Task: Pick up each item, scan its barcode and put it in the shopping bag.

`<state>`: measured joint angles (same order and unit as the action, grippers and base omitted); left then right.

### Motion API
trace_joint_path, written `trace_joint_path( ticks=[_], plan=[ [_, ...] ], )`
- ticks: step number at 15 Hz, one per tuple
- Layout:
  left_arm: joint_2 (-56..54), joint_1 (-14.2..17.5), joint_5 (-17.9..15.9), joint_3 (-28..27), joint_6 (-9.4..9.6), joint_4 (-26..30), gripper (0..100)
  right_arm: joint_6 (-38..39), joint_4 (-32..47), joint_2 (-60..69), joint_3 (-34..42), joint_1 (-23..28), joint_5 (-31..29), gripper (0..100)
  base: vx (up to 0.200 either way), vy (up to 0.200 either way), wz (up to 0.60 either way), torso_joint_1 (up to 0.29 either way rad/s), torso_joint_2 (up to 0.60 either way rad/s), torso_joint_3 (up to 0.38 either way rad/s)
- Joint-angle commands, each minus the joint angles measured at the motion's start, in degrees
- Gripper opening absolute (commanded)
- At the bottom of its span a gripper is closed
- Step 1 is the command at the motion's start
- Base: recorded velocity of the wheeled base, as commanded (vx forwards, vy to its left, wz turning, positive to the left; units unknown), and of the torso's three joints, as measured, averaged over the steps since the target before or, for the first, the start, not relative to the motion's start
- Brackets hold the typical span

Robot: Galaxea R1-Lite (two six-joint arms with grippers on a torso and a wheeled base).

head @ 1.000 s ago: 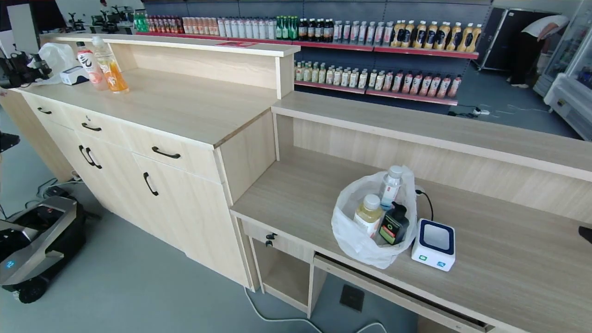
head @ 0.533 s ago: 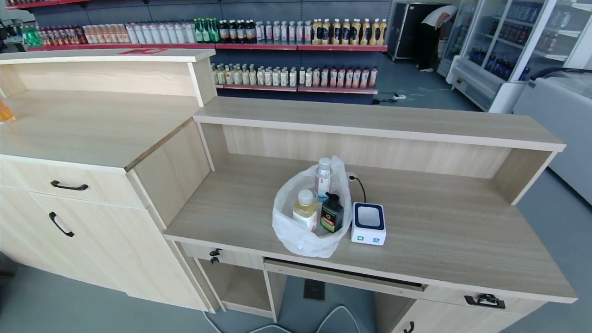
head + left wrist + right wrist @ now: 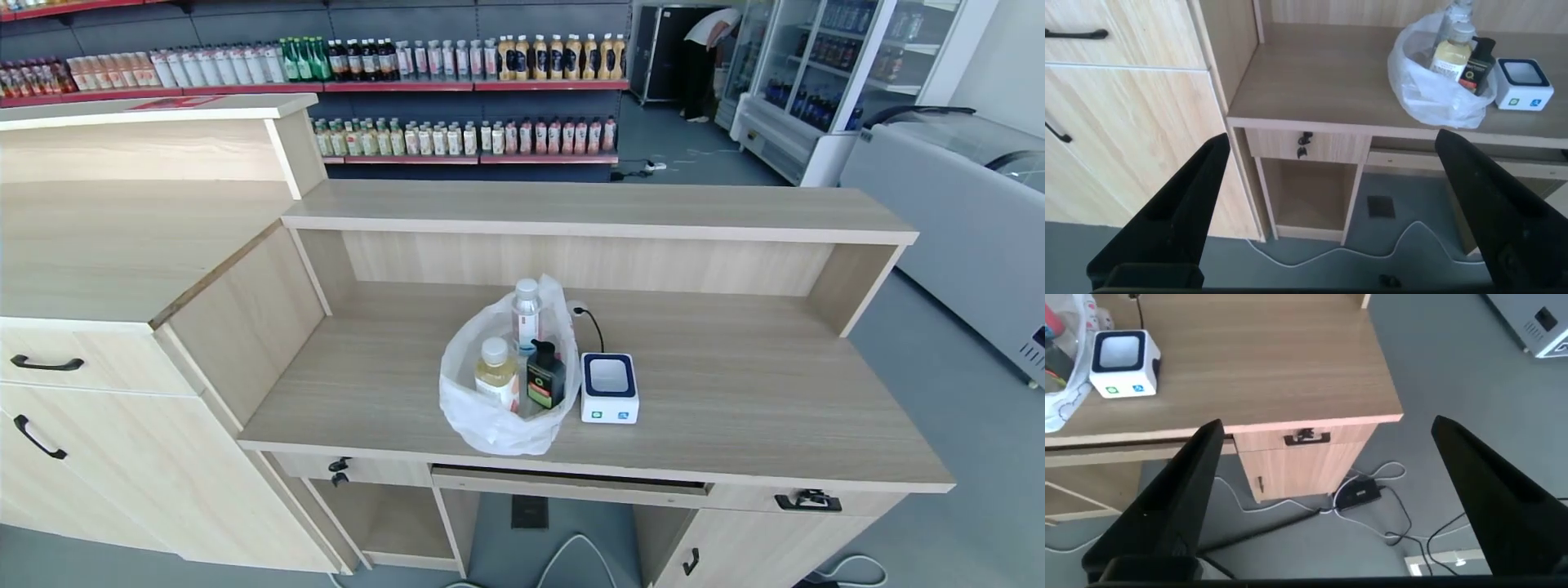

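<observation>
A crumpled translucent white bag (image 3: 472, 415) holding three upright bottles (image 3: 496, 374) sits just left of the scanner (image 3: 609, 387), near the table's (image 3: 751, 400) front edge, with wide tabletop right of the scanner, while the left gripper (image 3: 1331, 140) and right gripper (image 3: 1327, 426) hang before that edge, jaws spread.

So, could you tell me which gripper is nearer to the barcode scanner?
Right, probably. The right gripper is before the desk, right of the scanner; the left gripper is farther left, past the shopping bag.

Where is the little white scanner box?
In the head view, the scanner sits on the desk, just right of the shopping bag.
</observation>
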<state>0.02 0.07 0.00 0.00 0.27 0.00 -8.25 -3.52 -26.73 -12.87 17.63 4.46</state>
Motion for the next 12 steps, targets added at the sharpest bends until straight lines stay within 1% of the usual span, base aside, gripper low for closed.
trace_joint_path(
  ticks=[1, 2, 3, 4, 5, 6, 8, 11, 12],
  plan=[
    [-0.02, 0.01, 0.0, 0.0, 0.0, 0.0, 100, 0.43, -1.31, 14.96, 10.32, -3.04, -1.39, 100, 0.0, 0.0, 0.0, 0.0, 0.0, 0.0],
    [-0.02, 0.01, 0.0, 0.0, 0.0, 0.0, 100, 0.52, -2.98, 17.86, 12.87, -5.06, -1.65, 100, 0.0, 0.0, 0.0, 0.0, 0.0, 0.0],
    [-0.02, 0.01, 0.0, 0.0, 0.0, 0.0, 100, 0.43, -3.86, 18.82, 12.87, -7.17, -2.88, 100, 0.0, 0.0, 0.0, 0.0, 0.0, 0.0],
    [-0.02, 0.01, 0.0, 0.0, 0.0, 0.0, 100, 0.43, -3.24, 19.18, 12.87, -9.37, -4.2, 100, 0.0, 0.0, 0.0, 0.0, 0.0, 0.0],
    [-0.02, 0.01, 0.0, 0.0, 0.0, 0.0, 100, 0.43, -2.89, 19.26, 12.87, -10.42, -4.37, 100, 0.0, 0.0, 0.0, 0.0, 0.0, 0.0],
    [-0.02, 0.01, 0.0, 0.0, 0.0, 0.0, 100, 0.61, -1.49, 20.41, 12.87, -12.53, -4.37, 100, 0.0, 0.0, 0.0, 0.0, 0.0, 0.0],
    [-0.02, 0.01, 0.0, 0.0, 0.0, 0.0, 100, 0.61, -1.31, 21.72, 12.87, -15.43, -4.37, 100, 0.0, 0.0, 0.0, 0.0, 0.0, 0.0],
    [-0.02, 0.01, 0.0, 0.0, 0.0, 0.0, 100, 2.45, -0.96, 24.36, 12.87, -17.01, -4.11, 100, 0.0, 0.0, 0.0, 0.0, 0.0, 0.0],
    [-0.02, 0.01, 0.0, 0.0, 0.0, 0.0, 100, 3.51, 1.59, 26.65, 12.87, -17.45, -4.11, 100, 0.0, 0.0, 0.0, 0.0, 0.0, 0.0]
  ],
)
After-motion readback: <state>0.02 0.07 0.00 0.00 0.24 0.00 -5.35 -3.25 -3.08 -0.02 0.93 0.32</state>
